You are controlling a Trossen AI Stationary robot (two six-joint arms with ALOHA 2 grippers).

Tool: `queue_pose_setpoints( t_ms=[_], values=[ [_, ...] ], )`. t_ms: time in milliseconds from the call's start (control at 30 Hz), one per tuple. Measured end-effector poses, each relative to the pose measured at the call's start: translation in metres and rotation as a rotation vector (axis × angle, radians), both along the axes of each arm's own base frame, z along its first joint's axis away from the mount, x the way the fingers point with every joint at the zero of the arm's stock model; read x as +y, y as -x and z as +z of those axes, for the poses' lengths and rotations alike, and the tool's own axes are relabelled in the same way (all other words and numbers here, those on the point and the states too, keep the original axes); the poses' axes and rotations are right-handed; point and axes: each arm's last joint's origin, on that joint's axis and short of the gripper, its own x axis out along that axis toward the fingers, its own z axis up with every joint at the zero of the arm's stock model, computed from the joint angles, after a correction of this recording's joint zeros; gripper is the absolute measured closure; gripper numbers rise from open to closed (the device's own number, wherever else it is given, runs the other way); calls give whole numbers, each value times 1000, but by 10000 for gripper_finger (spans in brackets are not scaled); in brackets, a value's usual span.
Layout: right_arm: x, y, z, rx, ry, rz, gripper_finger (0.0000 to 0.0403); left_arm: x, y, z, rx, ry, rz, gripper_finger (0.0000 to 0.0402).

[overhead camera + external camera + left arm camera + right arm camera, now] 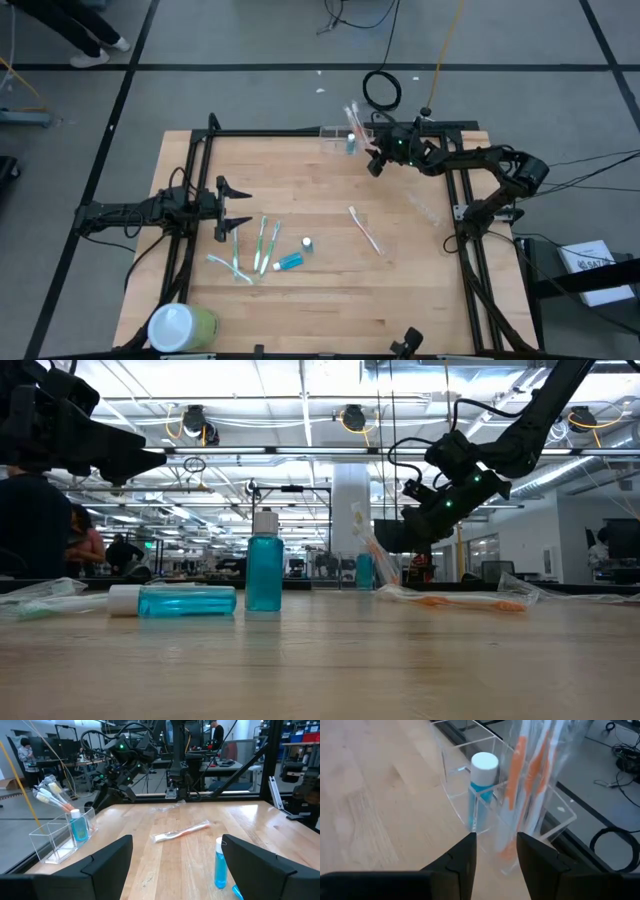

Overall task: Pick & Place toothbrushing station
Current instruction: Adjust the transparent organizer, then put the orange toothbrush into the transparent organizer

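Observation:
The toothbrushing station (336, 140), a small clear holder, stands at the table's far edge. It holds a blue white-capped bottle (483, 772) and wrapped orange-and-white toothbrushes (522, 775) that stick up, leaning. My right gripper (373, 163) hangs open just on the holder's near right side, tipped down toward it. In the right wrist view its fingers (465, 855) stand apart before the toothbrush compartment, with nothing between them. My left gripper (232, 208) waits open over the table's left part.
Lying on the table are a wrapped orange toothbrush (365, 228), several green toothbrushes (250, 250) and a blue tube (289, 262). A small blue bottle (307, 243) stands upright. A white-lidded green cylinder (182, 326) stands at the near left corner. Black frame rails (300, 131) border the table.

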Motion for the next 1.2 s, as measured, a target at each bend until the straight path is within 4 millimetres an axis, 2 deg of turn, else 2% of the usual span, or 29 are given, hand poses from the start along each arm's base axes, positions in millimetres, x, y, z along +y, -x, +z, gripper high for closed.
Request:
queue_pose_setpoints(
  t_ms=[133,267,400,533,633,733,833,933,1033,1200],
  values=[
    [6,-4,1,-11,-20,14,273,0,0,0,0,0,0,92],
    [29,-13,11,-25,-44,108,273,0,0,0,0,0,0,91],
    [69,-23,26,-32,-100,221,273,0,0,0,1,0,0,91],
    [123,-33,31,56,-82,334,262,0,0,0,0,0,0,91],
    [156,-40,30,148,-51,338,230,0,0,0,0,0,0,91],
    [175,-47,23,160,-95,322,186,0,0,0,0,0,0,91],
    [182,-56,11,170,-157,280,144,0,0,0,0,0,0,91],
    [181,-58,-6,226,-160,201,119,0,0,0,0,0,0,91],
    [177,-61,-19,253,-174,155,114,0,0,0,0,0,0,91],
    [175,-67,-30,230,-206,119,128,0,0,0,1,0,1,91]
  ],
)
